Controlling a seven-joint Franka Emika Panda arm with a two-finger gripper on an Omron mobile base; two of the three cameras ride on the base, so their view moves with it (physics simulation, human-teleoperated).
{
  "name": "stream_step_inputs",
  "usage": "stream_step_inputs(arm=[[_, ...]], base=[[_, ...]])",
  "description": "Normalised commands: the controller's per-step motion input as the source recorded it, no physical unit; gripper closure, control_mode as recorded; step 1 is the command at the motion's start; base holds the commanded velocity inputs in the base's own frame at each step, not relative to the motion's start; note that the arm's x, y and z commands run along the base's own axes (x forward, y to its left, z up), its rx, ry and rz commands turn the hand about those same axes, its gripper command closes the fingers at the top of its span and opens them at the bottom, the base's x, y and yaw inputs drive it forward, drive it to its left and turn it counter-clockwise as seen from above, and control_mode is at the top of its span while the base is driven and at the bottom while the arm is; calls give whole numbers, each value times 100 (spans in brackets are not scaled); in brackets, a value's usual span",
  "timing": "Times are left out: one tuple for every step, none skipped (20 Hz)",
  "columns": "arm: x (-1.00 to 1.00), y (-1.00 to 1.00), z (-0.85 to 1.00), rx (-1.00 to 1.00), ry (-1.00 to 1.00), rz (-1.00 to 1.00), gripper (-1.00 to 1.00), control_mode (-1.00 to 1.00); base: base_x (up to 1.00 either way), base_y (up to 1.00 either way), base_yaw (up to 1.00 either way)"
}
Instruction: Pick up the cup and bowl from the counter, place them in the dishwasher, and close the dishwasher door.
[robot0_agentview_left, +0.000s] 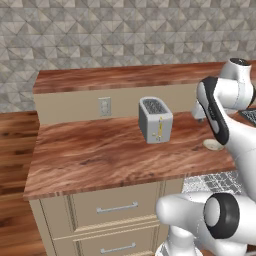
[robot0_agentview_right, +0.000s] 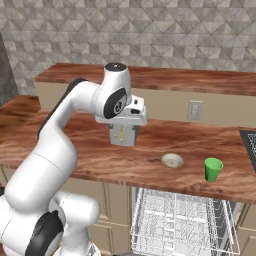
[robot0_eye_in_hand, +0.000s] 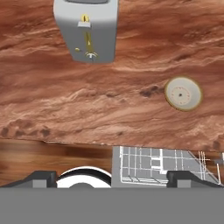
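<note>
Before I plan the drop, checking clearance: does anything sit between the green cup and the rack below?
Nothing visible: the small green plastic cup stands near the wood counter's front edge, directly above the pulled-out white wire rack.

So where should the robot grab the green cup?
Probably by the rim, coming straight down from above. The green cup stands upright with its open mouth up, alone on the counter, well apart from the bowl. One finger could go inside, one outside.
</note>
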Motion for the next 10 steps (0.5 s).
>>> stream_step_inputs(arm=[[0, -39, -16, 0, 0, 0, -100, -100], [0, -40, -17, 0, 0, 0, -100, -100], [0, -41, -19, 0, 0, 0, -100, -100], [0, -42, -19, 0, 0, 0, -100, -100], [0, -42, -19, 0, 0, 0, -100, -100], [0, -43, -19, 0, 0, 0, -100, -100], [0, -41, -14, 0, 0, 0, -100, -100], [0, -41, -13, 0, 0, 0, -100, -100], [0, -39, -10, 0, 0, 0, -100, -100], [0, -39, -8, 0, 0, 0, -100, -100]], base=[[0, 0, 0], [0, 0, 0], [0, 0, 0], [0, 0, 0], [0, 0, 0], [0, 0, 0], [0, 0, 0], [0, 0, 0], [0, 0, 0], [0, 0, 0]])
